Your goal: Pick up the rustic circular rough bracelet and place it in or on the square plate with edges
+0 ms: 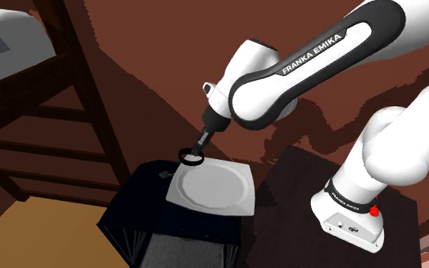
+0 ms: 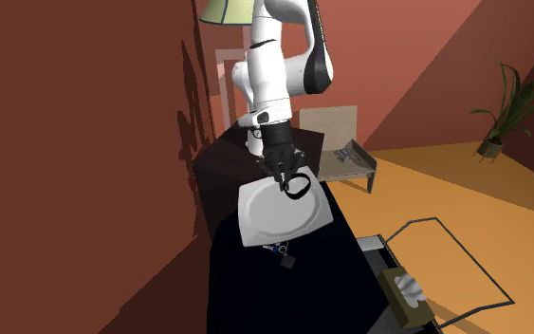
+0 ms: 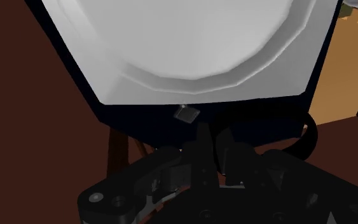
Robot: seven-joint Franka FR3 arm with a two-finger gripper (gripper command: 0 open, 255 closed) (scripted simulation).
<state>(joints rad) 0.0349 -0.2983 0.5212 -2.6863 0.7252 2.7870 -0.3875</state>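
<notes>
The gripper (image 1: 200, 144) is closed on the dark ring bracelet (image 1: 191, 157), above the rim of the white square plate (image 1: 222, 190). Advise centring over the plate and lowering before release.

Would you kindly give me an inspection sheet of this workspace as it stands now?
Surface: black table next to the dark stand.
Job's things: dark bracelet hangs from the gripper at the edge of the pale square plate.
Clutter: small grey thing on the table near the plate; tissue box by the table's edge.
Grippers: gripper shut on the bracelet.
Cables: nothing seen.
Surroundings: wooden ladder, lamp, potted plant, brown walls.
</notes>
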